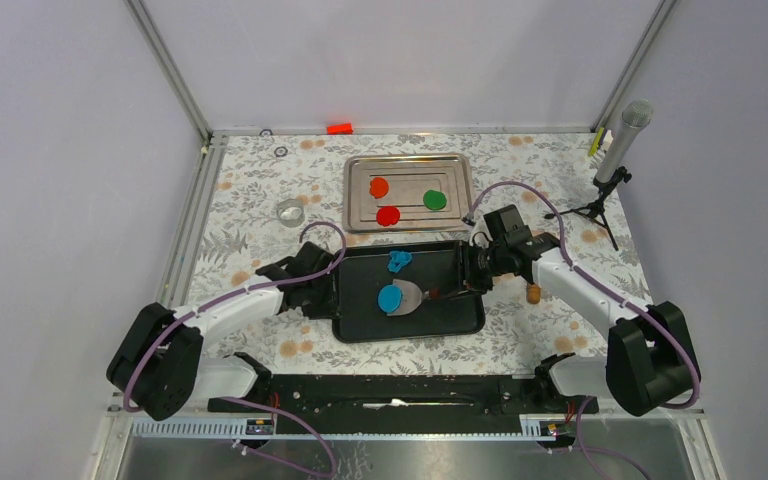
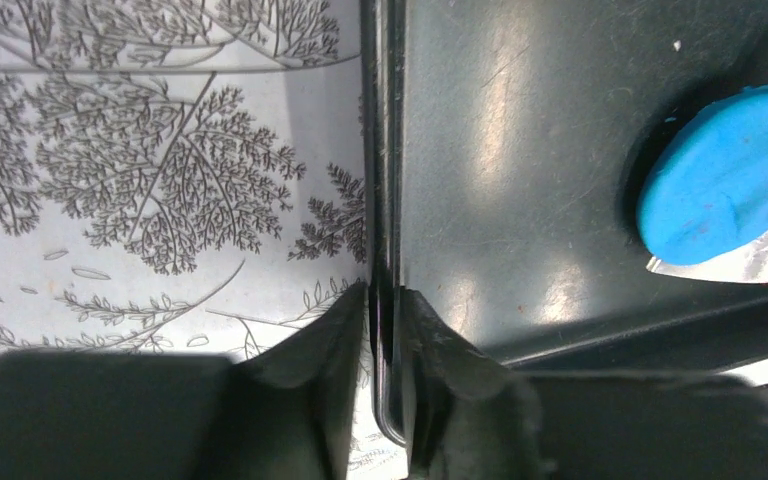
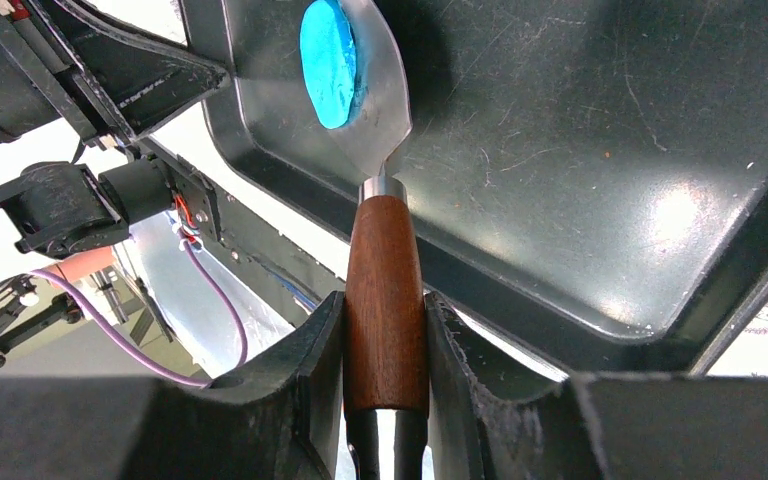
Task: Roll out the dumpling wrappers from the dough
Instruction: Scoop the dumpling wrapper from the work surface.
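A round blue dumpling wrapper [image 1: 391, 298] lies on the metal blade of a spatula [image 1: 412, 297] inside the black tray [image 1: 440, 270]. My right gripper [image 1: 468, 283] is shut on the spatula's wooden handle [image 3: 385, 290]; the blade [image 3: 380, 110] carries the blue wrapper [image 3: 328, 60]. My left gripper [image 1: 325, 290] is shut on the black tray's left rim [image 2: 385, 200], with the blue wrapper [image 2: 725, 175] at the right of its view. A ragged scrap of blue dough [image 1: 398, 262] lies at the tray's back. Orange [image 1: 379, 187], red [image 1: 388, 215] and green [image 1: 435, 199] wrappers sit on a silver tray [image 1: 355, 195].
A clear tape roll [image 1: 290, 212] lies left of the silver tray. A microphone on a small tripod [image 1: 625, 140] stands at the back right. A small brown object [image 1: 534, 294] lies by my right arm. A red item [image 1: 339, 128] sits at the back edge.
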Available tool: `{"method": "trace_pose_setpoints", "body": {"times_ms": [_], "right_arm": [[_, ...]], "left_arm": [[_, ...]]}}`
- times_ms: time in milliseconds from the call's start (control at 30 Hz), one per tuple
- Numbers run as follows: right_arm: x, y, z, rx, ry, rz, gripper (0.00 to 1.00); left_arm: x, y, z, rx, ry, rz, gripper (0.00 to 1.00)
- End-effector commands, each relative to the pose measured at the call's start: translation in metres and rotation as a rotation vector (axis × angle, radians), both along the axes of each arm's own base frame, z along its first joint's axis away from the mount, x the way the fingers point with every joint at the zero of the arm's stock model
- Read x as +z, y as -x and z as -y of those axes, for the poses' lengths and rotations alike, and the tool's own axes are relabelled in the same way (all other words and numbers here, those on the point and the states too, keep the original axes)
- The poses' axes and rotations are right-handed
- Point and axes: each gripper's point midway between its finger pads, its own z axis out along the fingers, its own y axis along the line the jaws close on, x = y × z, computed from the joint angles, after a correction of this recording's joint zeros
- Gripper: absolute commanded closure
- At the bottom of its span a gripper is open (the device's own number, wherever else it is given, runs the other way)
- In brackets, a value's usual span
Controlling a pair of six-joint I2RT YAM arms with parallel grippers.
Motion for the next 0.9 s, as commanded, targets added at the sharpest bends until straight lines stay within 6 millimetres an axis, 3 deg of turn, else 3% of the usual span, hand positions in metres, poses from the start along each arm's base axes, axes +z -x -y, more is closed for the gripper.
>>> {"method": "trace_pose_setpoints", "body": {"times_ms": [0,367,667,733,867], "right_arm": [[0.016,-0.001,-0.002,0.004,-0.025,0.040,1.00],[0.037,-0.001,0.001,0.011,-0.007,0.075,1.00],[0.077,-0.012,-0.001,-0.001,-0.033,0.168,1.00],[0.087,-0.019,0.000,-0.015,-0.026,0.196,1.00],[0.108,-0.036,-0.002,-0.035,-0.023,0.264,1.00]], "left_arm": [[0.017,0.001,0.000,-0.026,-0.005,0.010,0.72],[0.056,-0.005,-0.002,-0.040,-0.018,0.054,0.46],[0.102,-0.010,-0.004,-0.028,0.022,0.154,0.42],[0.110,-0.009,-0.003,-0.042,0.039,0.168,0.29],[0.120,-0.006,-0.003,-0.050,0.053,0.172,0.27]]}}
